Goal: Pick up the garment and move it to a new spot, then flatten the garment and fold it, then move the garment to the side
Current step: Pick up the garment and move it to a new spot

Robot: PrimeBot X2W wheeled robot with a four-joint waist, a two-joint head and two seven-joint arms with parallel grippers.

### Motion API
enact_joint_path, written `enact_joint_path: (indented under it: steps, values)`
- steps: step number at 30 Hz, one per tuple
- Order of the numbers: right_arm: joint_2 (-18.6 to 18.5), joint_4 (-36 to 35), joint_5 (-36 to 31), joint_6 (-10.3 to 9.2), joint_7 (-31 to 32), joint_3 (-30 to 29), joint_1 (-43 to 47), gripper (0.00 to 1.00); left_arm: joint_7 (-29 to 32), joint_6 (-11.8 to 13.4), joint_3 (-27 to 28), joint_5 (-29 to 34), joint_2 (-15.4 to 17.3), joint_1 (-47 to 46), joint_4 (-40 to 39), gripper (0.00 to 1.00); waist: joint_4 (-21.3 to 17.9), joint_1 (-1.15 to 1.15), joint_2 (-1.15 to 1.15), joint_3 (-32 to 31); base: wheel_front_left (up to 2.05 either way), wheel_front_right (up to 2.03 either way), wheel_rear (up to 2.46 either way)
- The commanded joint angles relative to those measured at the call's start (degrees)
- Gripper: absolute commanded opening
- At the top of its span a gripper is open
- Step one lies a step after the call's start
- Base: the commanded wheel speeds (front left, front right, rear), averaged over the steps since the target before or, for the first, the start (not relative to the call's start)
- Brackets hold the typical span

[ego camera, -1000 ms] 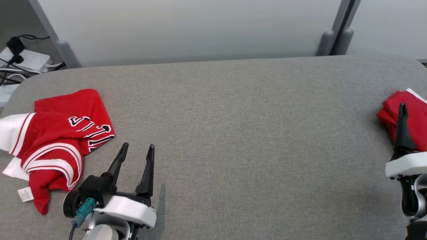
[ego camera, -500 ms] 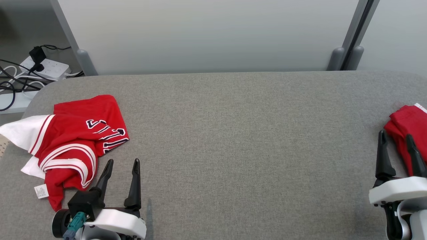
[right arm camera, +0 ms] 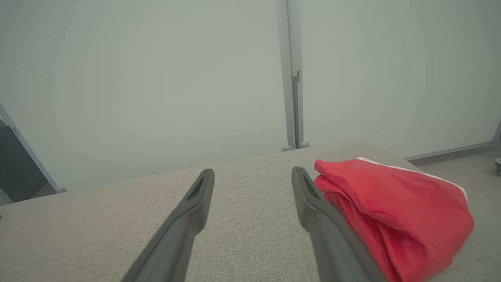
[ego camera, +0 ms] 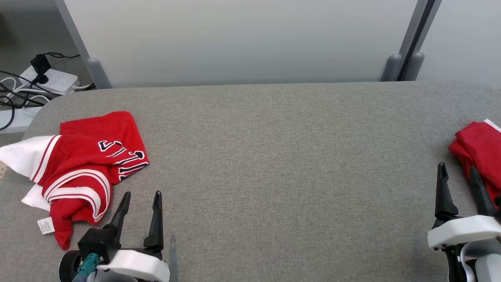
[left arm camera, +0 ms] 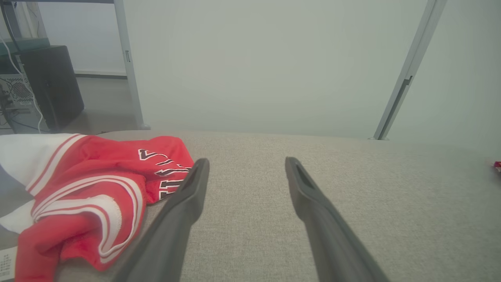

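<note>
A crumpled red garment point(ego camera: 82, 164) with white stripes, dark lettering and a white label lies at the left end of the grey padded table point(ego camera: 274, 156). In the left wrist view this garment point(left arm camera: 90, 184) sits left of my fingers. My left gripper point(ego camera: 142, 193) is open and empty, just right of and nearer than it, also seen as the left gripper point(left arm camera: 247, 160). A folded red garment point(ego camera: 479, 150) lies at the table's right edge. My right gripper point(ego camera: 457, 167) is open and empty beside its left side. In the right wrist view the right gripper point(right arm camera: 252, 170) has its right finger along the folded garment point(right arm camera: 395, 207).
A pale partition wall point(ego camera: 235, 39) with grey posts point(ego camera: 407, 58) runs behind the table. A white power strip with black cables point(ego camera: 47, 76) lies on the floor at the back left. A dark computer case point(left arm camera: 51, 86) stands beyond the table's left end.
The head view has shifted. My right gripper has drawn back off the folded red garment and now stands beside it. My left gripper has pulled back toward the near edge.
</note>
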Motion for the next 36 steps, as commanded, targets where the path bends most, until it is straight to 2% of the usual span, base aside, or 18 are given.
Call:
enact_joint_path:
  steps: [1,6,14,17,18,27,36]
  values:
    - [-0.68,-1.64,-0.43,0.24,-0.6,1.41,-0.8,1.0,-0.34,0.06,1.98,0.57,0.33,-1.58,-1.35,1.0,0.19,0.0,0.0,0.21,0.0,0.0,0.0]
    - [-0.63,-1.69,-0.24,0.24,-0.6,2.43,-0.97,1.0,-0.34,0.43,1.38,0.17,0.33,-2.11,-1.63,1.0,2.06,0.0,0.0,0.99,0.0,0.0,0.0]
    - [-0.57,-1.5,-0.04,0.24,-0.6,4.89,-1.33,1.0,-0.34,1.28,1.9,-0.6,0.33,-2.14,-2.31,1.0,7.44,0.0,0.0,1.88,0.0,0.0,0.0]
    - [-0.71,-1.37,0.05,0.24,-0.6,6.69,-1.71,1.0,-0.34,1.46,2.83,-1.06,0.32,-1.86,-2.45,1.0,11.4,0.0,0.0,2.36,0.0,0.0,0.0]
    - [-0.71,-1.37,0.05,0.24,-0.6,6.69,-1.71,1.0,-0.34,1.46,2.83,-1.06,0.32,-1.86,-2.45,1.0,11.4,0.0,0.0,2.36,0.0,0.0,0.0]
    - [-1.26,-0.66,0.29,0.24,-0.6,11.29,-2.55,1.0,-0.34,2.26,4.09,-2.21,0.32,-1.14,-2.93,1.0,20.35,0.0,0.0,3.39,0.0,0.0,0.0]
    - [-1.61,-0.38,0.6,0.24,-0.6,15.88,-2.86,1.0,-0.34,2.82,5.66,-2.99,0.32,-0.73,-2.6,1.0,27.12,0.0,0.0,3.54,0.0,0.0,0.0]
